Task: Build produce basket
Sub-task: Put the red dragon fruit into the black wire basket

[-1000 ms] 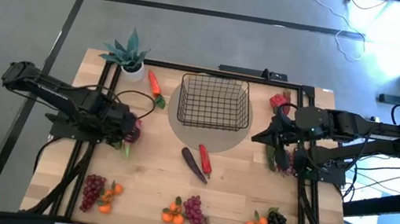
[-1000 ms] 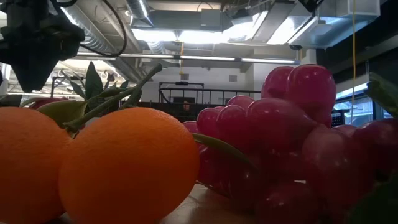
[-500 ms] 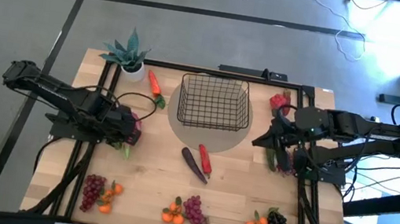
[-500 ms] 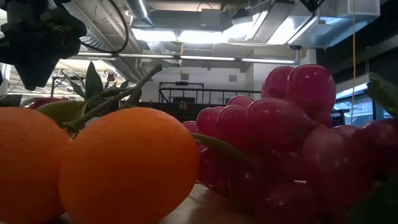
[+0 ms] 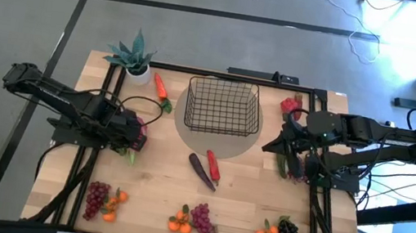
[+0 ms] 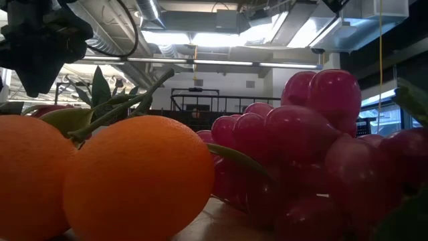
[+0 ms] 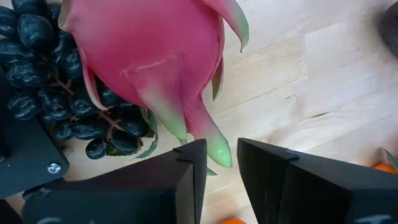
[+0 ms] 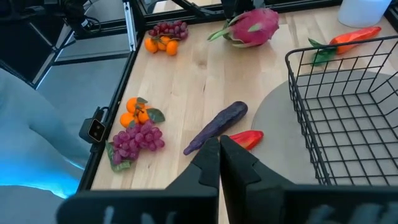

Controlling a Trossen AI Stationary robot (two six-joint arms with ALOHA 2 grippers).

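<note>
Basket [image 5: 223, 106] empty; left gripper [image 7: 221, 163] low over the pink fruit [image 7: 158, 59], jaws a narrow gap, nothing held, likely lining up a grasp; right gripper [image 8: 220, 155] closed, parked.

We see two arms of dark, near-black links, each trailing a looped black cable. The left gripper [image 7: 221, 171] has two broad, angular matte-black fingers [image 7: 186, 180] (one silver screw shows on a black plate beside them). The right gripper [image 8: 219, 152] ends in slimmer black fingers.
</note>
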